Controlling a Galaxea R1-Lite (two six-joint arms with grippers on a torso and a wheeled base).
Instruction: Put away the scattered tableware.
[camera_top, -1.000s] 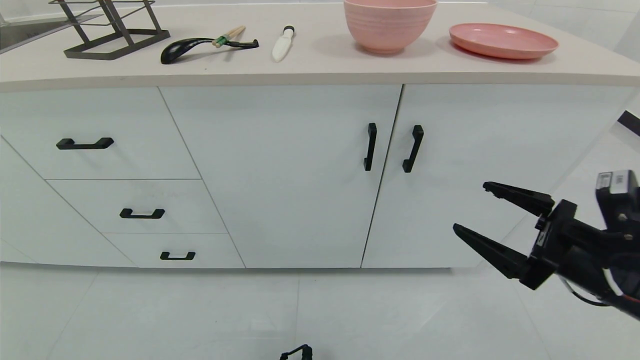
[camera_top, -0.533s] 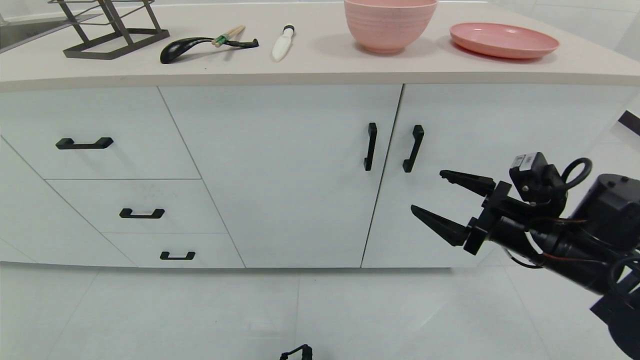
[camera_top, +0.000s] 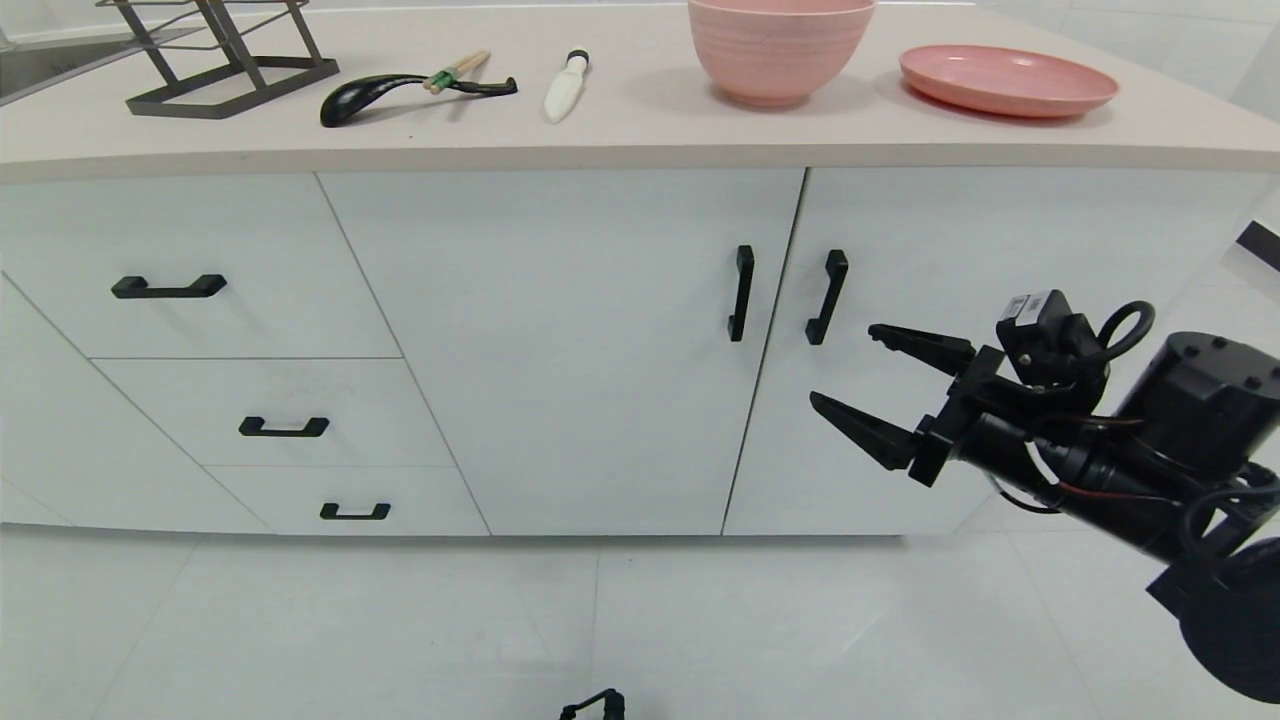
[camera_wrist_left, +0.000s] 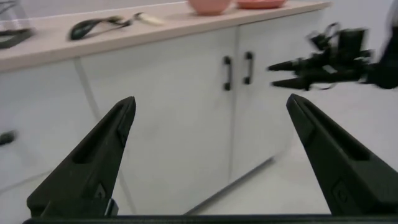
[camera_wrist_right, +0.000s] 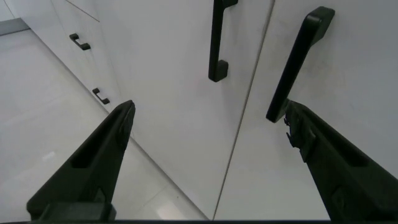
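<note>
**Right gripper carried in toward the cupboard handles**

Since the frame a second back, the right gripper (camera_top: 841, 364) has been brought from low at the right edge of the head view and carried leftward. It is now held just short of the right door handle (camera_top: 826, 297). Most of that travel was made in the first half of the second. Its fingers are spread wide, and in the right wrist view that handle and the left door handle (camera_wrist_right: 217, 40) are seen close ahead between them. The left gripper (camera_wrist_left: 211, 99) is held well back from the cupboard, its fingers likewise spread wide with nothing between them.

The step in hand is judged to be the opening of a cupboard door, so that room is made for the tableware. For the next move, the fingers would need to be brought around the right door handle, closed on its bar and drawn outward along the door's swing. The neighbouring handle stands just beside it and should not be caught.

None of the tableware has yet been put away. On the tabletop (camera_top: 640, 140) are found:
- a ribbed pink bowl (camera_top: 780, 50), standing upright
- a shallow pink plate (camera_top: 1007, 80), near the bowl on its right
- a white knife (camera_top: 566, 88)
- a pair of chopsticks (camera_top: 460, 70), lying against the handle of a black spoon (camera_top: 350, 100)
</note>
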